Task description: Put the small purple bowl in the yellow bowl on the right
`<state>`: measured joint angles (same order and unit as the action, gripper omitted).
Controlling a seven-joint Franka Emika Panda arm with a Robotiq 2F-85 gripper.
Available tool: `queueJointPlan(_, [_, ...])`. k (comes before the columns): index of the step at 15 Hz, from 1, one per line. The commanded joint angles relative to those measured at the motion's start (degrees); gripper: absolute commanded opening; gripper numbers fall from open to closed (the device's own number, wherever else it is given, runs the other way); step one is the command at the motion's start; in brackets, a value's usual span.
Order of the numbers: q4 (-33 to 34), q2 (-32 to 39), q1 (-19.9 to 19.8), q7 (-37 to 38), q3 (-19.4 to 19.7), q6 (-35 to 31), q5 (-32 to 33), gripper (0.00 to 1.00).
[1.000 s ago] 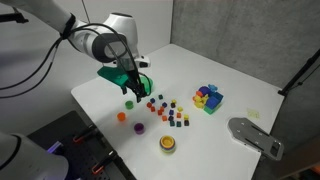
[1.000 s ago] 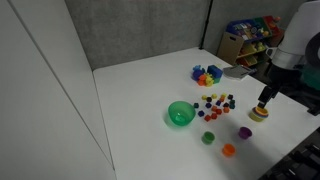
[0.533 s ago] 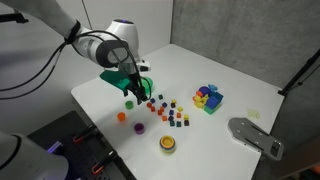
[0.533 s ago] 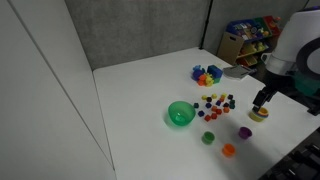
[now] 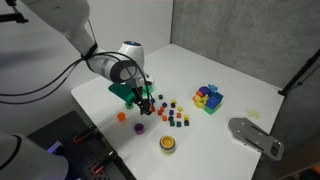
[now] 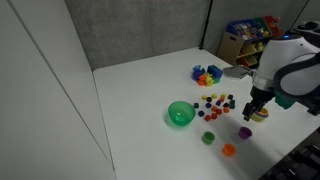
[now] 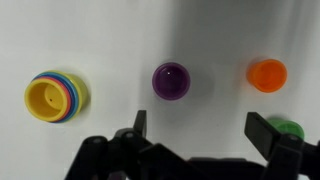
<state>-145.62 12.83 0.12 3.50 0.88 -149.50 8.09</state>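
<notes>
Three bowls plain in wrist view, yellow bowl (image 7: pixel 55 96), purple bowl (image 7: pixel 170 80), orange bowl (image 7: pixel 267 74), a fourth, green bowl (image 7: pixel 292 127), half hidden behind the gripper (image 7: pixel 200 135), jaws spread wide, nothing held

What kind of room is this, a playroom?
Probably a robot lab, not a playroom. A big robot arm reaches over a plain white table, a grey panel stands behind it, and a shelf of toys sits in the back corner.
</notes>
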Motion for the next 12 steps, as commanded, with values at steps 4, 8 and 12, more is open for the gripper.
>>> queueJointPlan(4, [5.5, 11.1, 1.7, 2.8, 3.5, -2.6, 2.4, 1.00])
queueJointPlan(8, [6.6, 15.3, 1.6, 1.2, 4.5, -4.5, 1.6, 1.00])
queueJointPlan(12, [5.3, 17.5, 0.8, -0.4, 4.2, -10.1, 0.6, 1.00])
